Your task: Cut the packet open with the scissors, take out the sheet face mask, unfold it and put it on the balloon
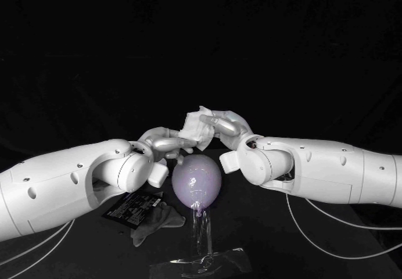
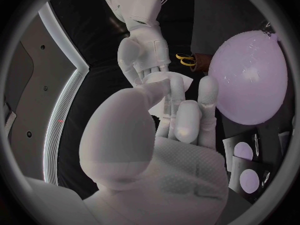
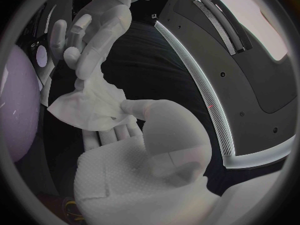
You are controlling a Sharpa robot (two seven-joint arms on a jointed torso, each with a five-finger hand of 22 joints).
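Above the lilac balloon (image 1: 197,179), both hands meet at a folded white sheet mask (image 1: 194,128). My right hand (image 1: 226,124) holds the mask (image 3: 87,103) between its thumb and fingers. My left hand (image 1: 163,142) pinches the mask's edge (image 2: 167,81) from the other side. The balloon (image 2: 251,77) stands upright on a clear stand (image 1: 204,260). A black packet (image 1: 132,207) lies flat on the table under my left forearm. The scissors (image 2: 185,59), with yellow handles, lie on the table beyond the balloon.
A crumpled grey piece (image 1: 155,223) lies beside the black packet, near the balloon's stand. Both forearms close in on the balloon from either side. Cables (image 1: 335,220) hang under my right arm.
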